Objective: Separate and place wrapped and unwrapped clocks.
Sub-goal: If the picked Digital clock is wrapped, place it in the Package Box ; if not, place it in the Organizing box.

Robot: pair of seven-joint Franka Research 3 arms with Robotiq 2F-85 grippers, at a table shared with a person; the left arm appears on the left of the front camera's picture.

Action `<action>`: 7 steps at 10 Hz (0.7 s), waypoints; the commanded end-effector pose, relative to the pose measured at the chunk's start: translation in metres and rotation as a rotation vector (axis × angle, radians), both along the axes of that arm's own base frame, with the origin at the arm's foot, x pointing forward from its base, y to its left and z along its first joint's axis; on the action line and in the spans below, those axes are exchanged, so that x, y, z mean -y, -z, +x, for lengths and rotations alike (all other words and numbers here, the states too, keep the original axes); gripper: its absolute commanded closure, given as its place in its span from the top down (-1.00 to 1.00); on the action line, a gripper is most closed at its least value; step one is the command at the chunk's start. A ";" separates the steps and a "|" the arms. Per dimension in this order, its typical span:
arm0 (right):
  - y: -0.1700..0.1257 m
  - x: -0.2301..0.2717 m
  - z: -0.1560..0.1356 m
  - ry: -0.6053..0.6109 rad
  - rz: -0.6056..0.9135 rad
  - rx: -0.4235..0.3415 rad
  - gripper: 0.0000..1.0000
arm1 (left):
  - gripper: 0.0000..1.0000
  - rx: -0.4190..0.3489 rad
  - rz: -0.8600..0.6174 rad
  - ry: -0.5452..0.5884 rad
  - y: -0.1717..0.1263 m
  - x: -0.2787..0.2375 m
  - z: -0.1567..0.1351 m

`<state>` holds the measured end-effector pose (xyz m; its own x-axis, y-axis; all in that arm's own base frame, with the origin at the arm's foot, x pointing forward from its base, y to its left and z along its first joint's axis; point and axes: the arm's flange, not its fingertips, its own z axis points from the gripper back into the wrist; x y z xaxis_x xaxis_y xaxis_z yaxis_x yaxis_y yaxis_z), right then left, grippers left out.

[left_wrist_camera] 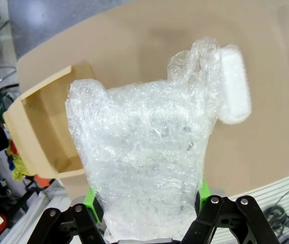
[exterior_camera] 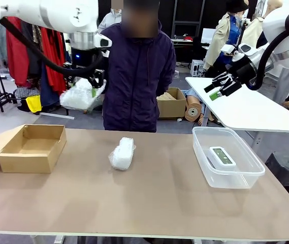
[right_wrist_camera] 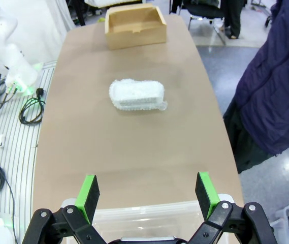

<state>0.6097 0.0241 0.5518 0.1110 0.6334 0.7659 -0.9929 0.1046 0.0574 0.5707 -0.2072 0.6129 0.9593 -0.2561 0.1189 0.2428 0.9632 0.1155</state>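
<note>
Front view: left gripper [exterior_camera: 94,81] is raised over the table's left half, clamped on a crinkly white translucent wrapped bundle [exterior_camera: 81,95]. A second wrapped bundle [exterior_camera: 122,153] lies mid-table. The bare white digital clock [exterior_camera: 221,156] lies in the clear plastic tub [exterior_camera: 205,133]. The right gripper [exterior_camera: 219,89] is aloft, fingers apart.
Left wrist view: green pads [left_wrist_camera: 89,201] pinch the held bundle [left_wrist_camera: 144,168]; the open brown cardboard box [left_wrist_camera: 37,127] is beyond it.
Right wrist view: fingers [right_wrist_camera: 88,190] are spread above the tub [right_wrist_camera: 134,211]; the second wrapped bundle [right_wrist_camera: 136,94] is farther along the table.

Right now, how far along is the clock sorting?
Done: the bare clock lies in the clear tub. In hand: the left end effector holds one wrapped clock raised near the cardboard box. Left: the second wrapped clock lies untouched on the table; the right end effector hangs open above the tub.
</note>
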 end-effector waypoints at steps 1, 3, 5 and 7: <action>-0.002 -0.001 -0.003 -0.004 -0.001 0.004 1.00 | -1.00 0.006 0.001 0.025 0.002 -0.048 -0.016; -0.002 -0.001 -0.003 -0.004 -0.001 0.004 1.00 | -1.00 0.015 0.011 -0.091 0.012 -0.102 -0.016; -0.002 -0.001 -0.003 -0.004 -0.001 0.004 1.00 | -1.00 -0.026 0.044 -0.237 0.034 -0.140 -0.015; -0.002 -0.001 -0.003 -0.004 -0.001 0.004 1.00 | -1.00 -0.023 0.125 -0.382 0.064 -0.169 -0.016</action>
